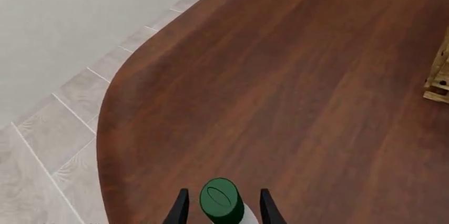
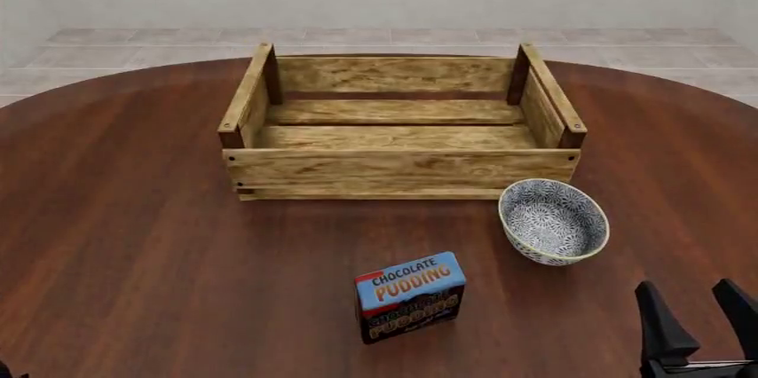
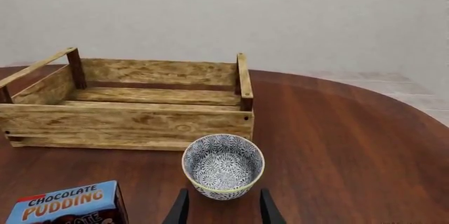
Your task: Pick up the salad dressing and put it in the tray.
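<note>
The salad dressing (image 1: 223, 203), a white bottle with a dark green cap, shows only in the left wrist view, standing on the table. My left gripper (image 1: 223, 192) is open, with one finger on each side of the bottle's top and a small gap on both sides. The bottle and the left gripper are out of the front view. The tray (image 2: 403, 167), a light-wood slatted crate, stands at the far middle of the table and holds nothing; its corner shows in the left wrist view (image 1: 439, 79). My right gripper (image 2: 684, 289) is open and empty at the near right.
A blue-patterned bowl (image 2: 553, 221) stands in front of the crate's right corner, just ahead of my right gripper (image 3: 223, 192). A blue-and-black chocolate pudding box (image 2: 410, 296) stands at the near middle. The table's rounded left edge (image 1: 105, 113) borders tiled floor.
</note>
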`<action>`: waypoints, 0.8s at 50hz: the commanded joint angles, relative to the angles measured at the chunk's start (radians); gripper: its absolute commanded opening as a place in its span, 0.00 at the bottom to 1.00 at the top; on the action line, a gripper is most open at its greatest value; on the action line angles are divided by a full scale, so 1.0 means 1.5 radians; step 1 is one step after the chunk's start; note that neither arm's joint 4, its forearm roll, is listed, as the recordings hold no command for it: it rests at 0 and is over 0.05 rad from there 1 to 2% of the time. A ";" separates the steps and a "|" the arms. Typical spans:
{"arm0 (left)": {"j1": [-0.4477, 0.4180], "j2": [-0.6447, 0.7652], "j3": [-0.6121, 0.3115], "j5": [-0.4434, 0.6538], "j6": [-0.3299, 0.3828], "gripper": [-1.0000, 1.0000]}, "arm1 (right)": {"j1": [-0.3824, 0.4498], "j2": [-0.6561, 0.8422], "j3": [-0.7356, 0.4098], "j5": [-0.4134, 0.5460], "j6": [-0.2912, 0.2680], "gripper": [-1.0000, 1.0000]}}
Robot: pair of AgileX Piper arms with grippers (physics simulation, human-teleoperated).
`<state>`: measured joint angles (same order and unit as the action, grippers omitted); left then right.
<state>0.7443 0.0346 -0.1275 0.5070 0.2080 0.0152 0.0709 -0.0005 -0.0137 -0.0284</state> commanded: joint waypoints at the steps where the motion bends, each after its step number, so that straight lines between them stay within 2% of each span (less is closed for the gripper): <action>1: 0.011 0.025 0.016 -0.040 -0.002 1.00 | 0.000 0.005 0.000 -0.004 -0.002 1.00; 24: 0.018 0.149 0.069 -0.203 -0.009 1.00 | -0.002 0.005 0.000 -0.003 -0.002 1.00; 40: 0.030 0.198 0.084 -0.254 -0.003 1.00 | -0.004 -0.010 0.000 0.011 0.000 1.00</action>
<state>0.7798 0.2847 -0.0161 0.1752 0.2004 0.0108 0.0679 -0.0007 -0.0084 -0.0303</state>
